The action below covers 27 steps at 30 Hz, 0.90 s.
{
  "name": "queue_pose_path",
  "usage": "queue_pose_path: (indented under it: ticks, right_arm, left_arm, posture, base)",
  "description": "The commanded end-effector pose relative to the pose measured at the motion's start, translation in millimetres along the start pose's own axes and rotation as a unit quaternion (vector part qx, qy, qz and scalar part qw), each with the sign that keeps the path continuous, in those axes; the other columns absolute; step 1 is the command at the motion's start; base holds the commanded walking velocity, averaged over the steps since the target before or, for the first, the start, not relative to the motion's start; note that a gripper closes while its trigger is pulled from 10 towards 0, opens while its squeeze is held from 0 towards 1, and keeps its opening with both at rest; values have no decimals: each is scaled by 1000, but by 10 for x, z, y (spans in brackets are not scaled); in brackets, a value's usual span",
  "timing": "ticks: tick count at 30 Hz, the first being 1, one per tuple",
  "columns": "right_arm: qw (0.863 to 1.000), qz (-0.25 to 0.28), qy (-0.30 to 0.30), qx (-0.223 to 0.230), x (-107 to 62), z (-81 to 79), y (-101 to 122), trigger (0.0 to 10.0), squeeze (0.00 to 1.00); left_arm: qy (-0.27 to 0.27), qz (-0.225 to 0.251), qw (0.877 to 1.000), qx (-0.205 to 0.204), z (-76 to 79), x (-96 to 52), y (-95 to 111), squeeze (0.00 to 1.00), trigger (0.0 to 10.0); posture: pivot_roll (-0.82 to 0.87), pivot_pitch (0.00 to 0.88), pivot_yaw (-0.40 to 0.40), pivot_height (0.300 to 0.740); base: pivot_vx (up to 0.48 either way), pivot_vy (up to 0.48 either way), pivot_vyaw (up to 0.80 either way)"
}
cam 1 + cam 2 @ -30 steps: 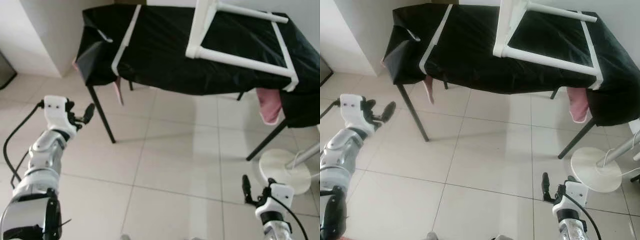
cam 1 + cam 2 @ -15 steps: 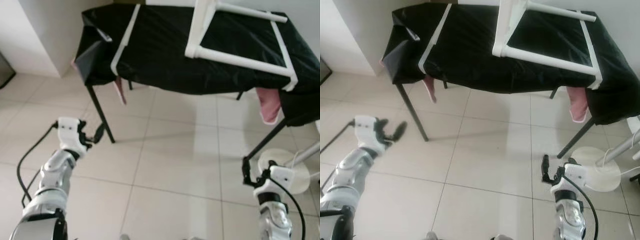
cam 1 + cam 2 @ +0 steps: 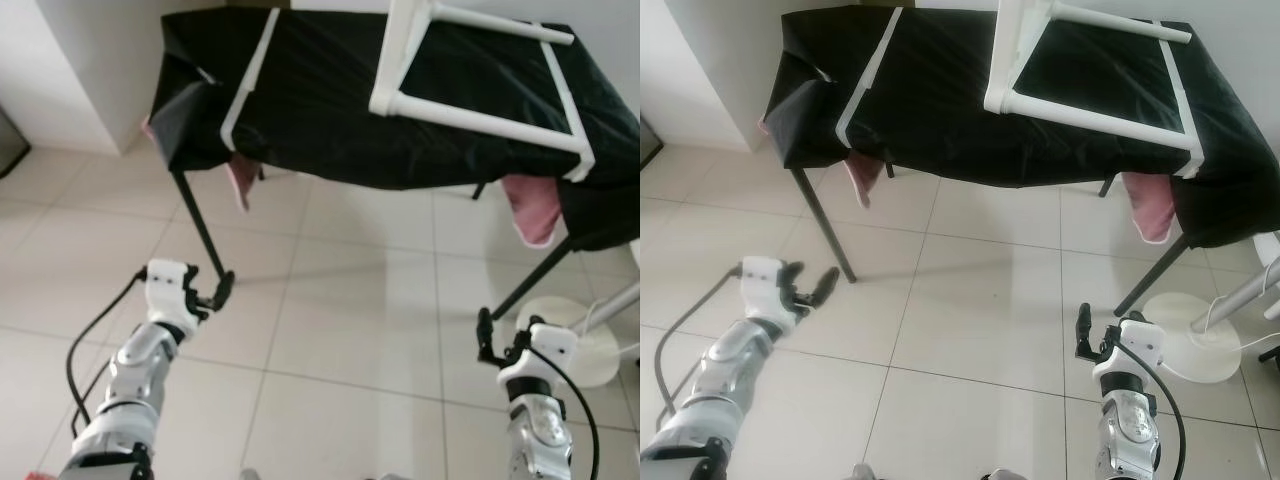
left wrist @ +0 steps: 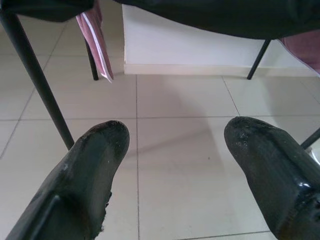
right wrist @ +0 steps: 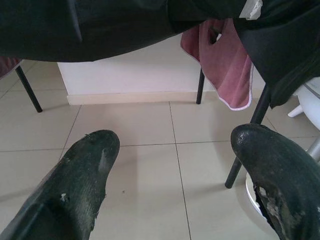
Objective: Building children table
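A white table frame (image 3: 470, 112) lies tipped over on a table draped in black cloth (image 3: 330, 110). A long white tape strip is stuck on the cloth at its left end. My left gripper (image 3: 216, 292) hangs low over the tiled floor, close to the draped table's front left leg (image 3: 200, 230). Its fingers (image 4: 100, 150) stand apart with nothing between them. My right gripper (image 3: 495, 338) is low at the right, beside the front right leg (image 3: 525, 275), also open and empty, as its fingers (image 5: 92, 155) show.
Pink cloths hang from under the black cover at the left (image 3: 238, 182) and right (image 3: 528, 210). A white round stand base (image 3: 570, 340) with a cable sits on the floor at the right. A white wall corner stands at the far left. Tiled floor lies between the legs.
My left arm has dropped and swung inward, from out at the left to beside the table's front left leg. My right gripper has risen slightly toward the right leg.
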State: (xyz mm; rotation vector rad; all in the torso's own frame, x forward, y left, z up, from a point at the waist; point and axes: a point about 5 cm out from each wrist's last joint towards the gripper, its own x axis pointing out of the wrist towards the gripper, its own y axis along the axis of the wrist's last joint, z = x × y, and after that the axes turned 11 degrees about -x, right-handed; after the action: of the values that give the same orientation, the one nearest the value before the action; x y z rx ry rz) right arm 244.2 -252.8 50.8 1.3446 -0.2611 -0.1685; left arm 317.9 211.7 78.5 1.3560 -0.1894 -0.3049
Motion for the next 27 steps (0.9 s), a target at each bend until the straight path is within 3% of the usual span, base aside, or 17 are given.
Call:
queue_pose_path:
  ticks: [1, 16, 27]
  right_arm:
    - [1000, -15, 1, 5, -51, -22, -61, 10000, 0]
    - [999, -34, 9, -2, -90, -82, -123, 10000, 0]
    - [993, -110, 30, -33, -173, -269, -367, 10000, 0]
  left_arm:
    - [-8, -18, 1000, 4, 14, -40, -76, 0, 10000]
    - [-13, -36, 999, 4, 147, -66, -256, 0, 10000]
    - [30, -89, 995, 15, 226, -81, -563, 0, 10000]
  posture:
    - [31, 111, 9, 740]
    - [30, 108, -2, 740]
    - [18, 83, -7, 740]
  base:
    - [0, 0, 0]
    - [0, 0, 0]
    - [0, 0, 0]
